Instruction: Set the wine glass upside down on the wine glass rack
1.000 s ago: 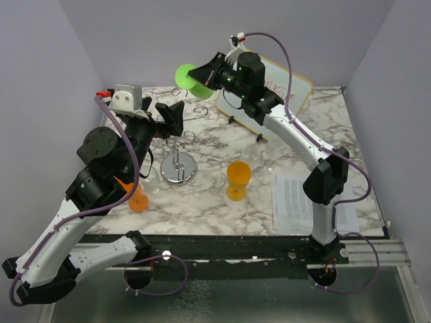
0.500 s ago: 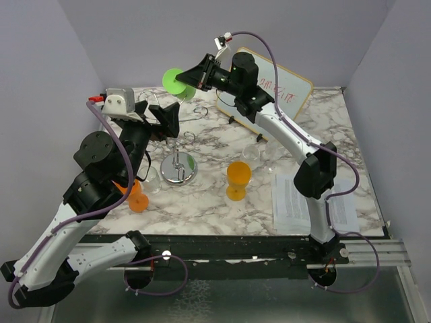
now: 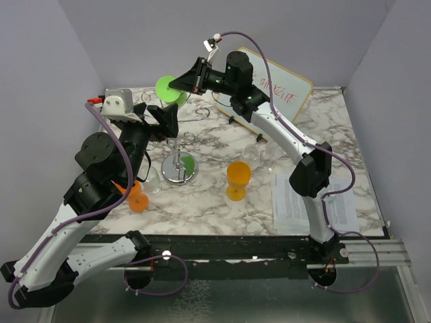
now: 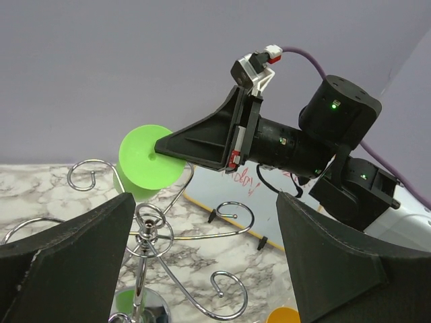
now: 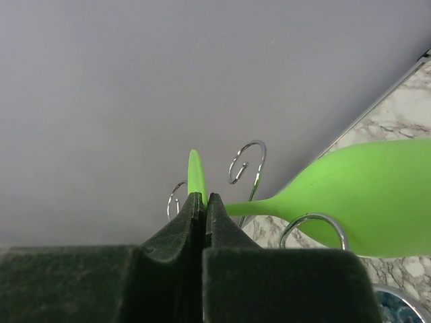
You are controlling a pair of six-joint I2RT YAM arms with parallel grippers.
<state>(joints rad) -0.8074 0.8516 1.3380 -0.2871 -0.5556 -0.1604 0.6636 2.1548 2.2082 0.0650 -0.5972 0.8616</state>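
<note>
My right gripper is shut on the flat foot of the green wine glass, held in the air over the far side of the wine glass rack. The foot points up and toward the front, and the bowl hangs lower, beside the rack's curled wire arms. Whether the glass touches the wire I cannot tell. My left gripper is open and holds nothing. It hovers just left of the rack's top hub and faces the glass foot.
An orange glass stands upright right of the rack's chrome base. Another orange glass lies under my left arm. Clear glasses stand nearby. A whiteboard leans at the back and a paper sheet lies on the right.
My right arm has swung left with the green glass, bringing it from the back middle to above the rack's far side. The left gripper has shifted slightly and stayed open.
</note>
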